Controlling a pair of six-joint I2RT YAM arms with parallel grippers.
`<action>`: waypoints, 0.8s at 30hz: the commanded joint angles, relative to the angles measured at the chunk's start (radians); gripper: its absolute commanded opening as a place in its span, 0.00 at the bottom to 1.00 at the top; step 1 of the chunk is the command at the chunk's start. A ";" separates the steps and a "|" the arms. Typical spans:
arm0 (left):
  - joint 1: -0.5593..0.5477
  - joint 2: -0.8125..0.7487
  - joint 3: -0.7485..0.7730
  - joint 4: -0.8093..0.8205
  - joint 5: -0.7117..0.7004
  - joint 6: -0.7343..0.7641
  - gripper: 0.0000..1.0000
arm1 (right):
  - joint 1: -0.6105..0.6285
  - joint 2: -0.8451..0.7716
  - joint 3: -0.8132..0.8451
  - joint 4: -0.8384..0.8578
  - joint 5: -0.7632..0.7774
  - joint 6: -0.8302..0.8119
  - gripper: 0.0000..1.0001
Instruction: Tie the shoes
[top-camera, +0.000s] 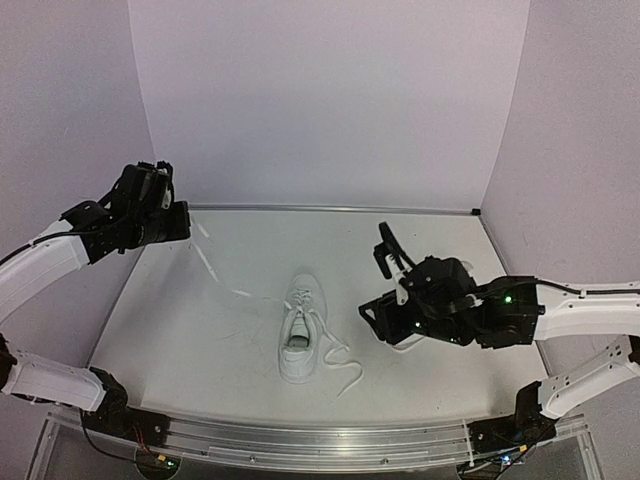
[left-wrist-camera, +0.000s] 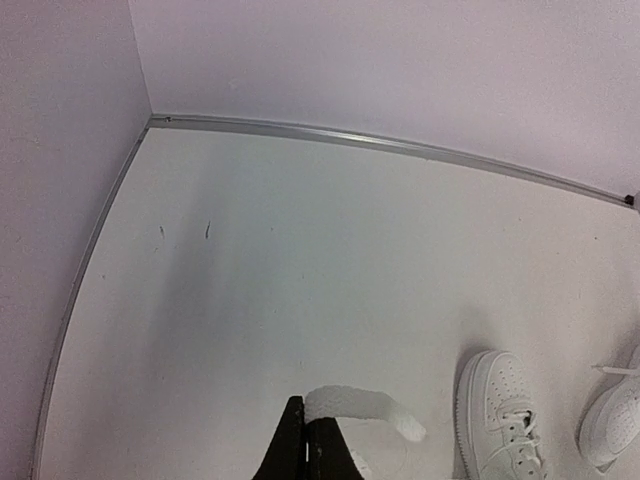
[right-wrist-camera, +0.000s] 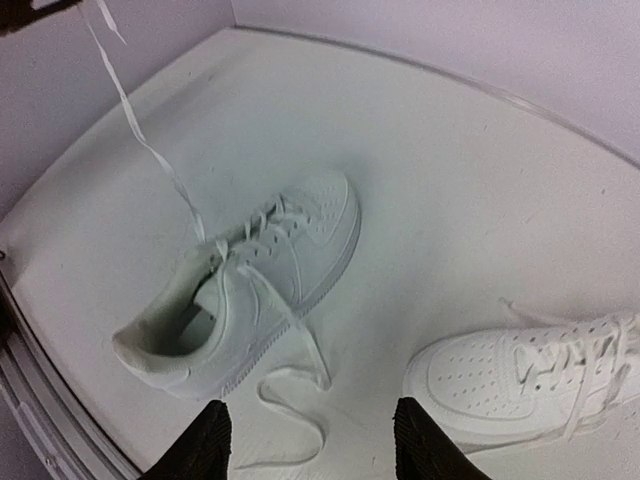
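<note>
One white shoe (top-camera: 303, 335) stands mid-table with its heel toward me; it also shows in the right wrist view (right-wrist-camera: 270, 270) and the left wrist view (left-wrist-camera: 498, 420). My left gripper (top-camera: 187, 223) is raised at the far left, shut on the end of its left lace (left-wrist-camera: 360, 405), with the fingertips (left-wrist-camera: 305, 445) pressed together. That lace (right-wrist-camera: 150, 150) hangs slack from the shoe up to the gripper. The shoe's other lace (right-wrist-camera: 290, 385) lies loose by the heel. My right gripper (right-wrist-camera: 315, 450) is open and empty above it. The second shoe (right-wrist-camera: 520, 375) lies to the right, mostly under my right arm (top-camera: 450, 305).
Pale walls enclose the table on the left, back and right, with a metal strip (left-wrist-camera: 400, 143) along the back edge. A metal rail (top-camera: 310, 435) runs along the near edge between the arm bases.
</note>
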 joint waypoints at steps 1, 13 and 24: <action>0.001 -0.068 -0.036 -0.018 -0.014 -0.038 0.00 | -0.004 0.081 -0.079 0.005 -0.178 0.113 0.52; 0.001 -0.065 -0.056 0.065 0.150 -0.004 0.00 | -0.006 0.327 -0.123 0.071 -0.183 0.144 0.55; 0.001 -0.076 -0.050 0.085 0.202 0.041 0.00 | -0.044 0.459 -0.101 0.135 -0.235 0.154 0.51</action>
